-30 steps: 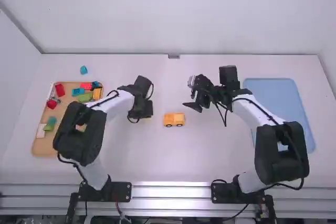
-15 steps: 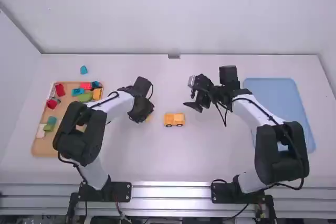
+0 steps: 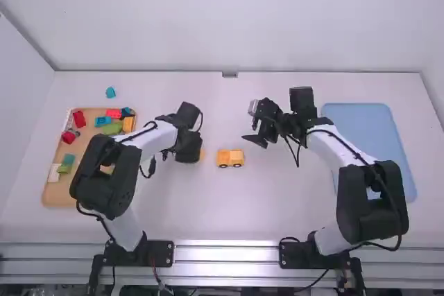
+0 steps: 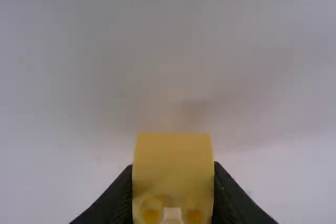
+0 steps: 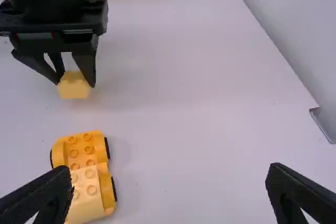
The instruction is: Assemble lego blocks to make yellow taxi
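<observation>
My left gripper stands just left of the orange wheeled vehicle in the high view. In the left wrist view the left gripper is shut on a yellow block, its studs toward the bottom edge. The right wrist view has that yellow block held above the table, apart from the vehicle. A paler yellow block sits on one end of the vehicle. Right of the vehicle, my right gripper stays open and holds nothing; its fingers spread wide in the right wrist view.
A wooden tray of mixed bricks lies at the left, partly under the left arm. Behind it sits a loose blue brick. A blue tray lies at the right, partly behind the right arm.
The left gripper has turned at the wrist, staying near the same spot left of the vehicle, with the yellow block in it. The right arm and the vehicle have not moved.
</observation>
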You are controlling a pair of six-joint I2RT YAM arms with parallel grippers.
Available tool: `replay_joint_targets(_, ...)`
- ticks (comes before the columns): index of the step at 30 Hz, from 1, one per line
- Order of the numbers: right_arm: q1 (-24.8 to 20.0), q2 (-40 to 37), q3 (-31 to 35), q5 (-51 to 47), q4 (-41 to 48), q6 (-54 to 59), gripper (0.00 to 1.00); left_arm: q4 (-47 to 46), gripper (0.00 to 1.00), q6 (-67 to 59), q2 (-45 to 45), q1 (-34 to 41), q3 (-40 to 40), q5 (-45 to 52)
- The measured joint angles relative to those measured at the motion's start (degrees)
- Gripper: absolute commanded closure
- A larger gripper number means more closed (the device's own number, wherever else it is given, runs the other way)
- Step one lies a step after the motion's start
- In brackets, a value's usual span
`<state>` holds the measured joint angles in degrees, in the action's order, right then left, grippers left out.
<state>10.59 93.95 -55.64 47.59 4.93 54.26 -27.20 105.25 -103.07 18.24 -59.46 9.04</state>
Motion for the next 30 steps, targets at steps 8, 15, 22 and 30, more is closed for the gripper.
replay_joint_targets(8,0.0,0.0,0.0,-0.02,0.0,0.24,0.02,-0.11,0.98,6.23,-3.37,0.0,0.0,0.83)
replay_joint_targets(15,0.0,0.0,0.0,-0.02,-0.02,0.13,0.02,0.09,0.68,7.93,-3.37,0.0,0.0,0.85)
replay_joint_targets(22,0.0,0.0,0.0,-0.02,0.0,0.02,0.02,0.11,0.01,7.91,-3.37,0.04,0.0,0.85)
replay_joint_targets(30,0.0,0.0,0.0,0.0,-0.02,0.07,0.02,-0.13,0.01,7.02,-3.37,-0.04,-0.07,1.05)
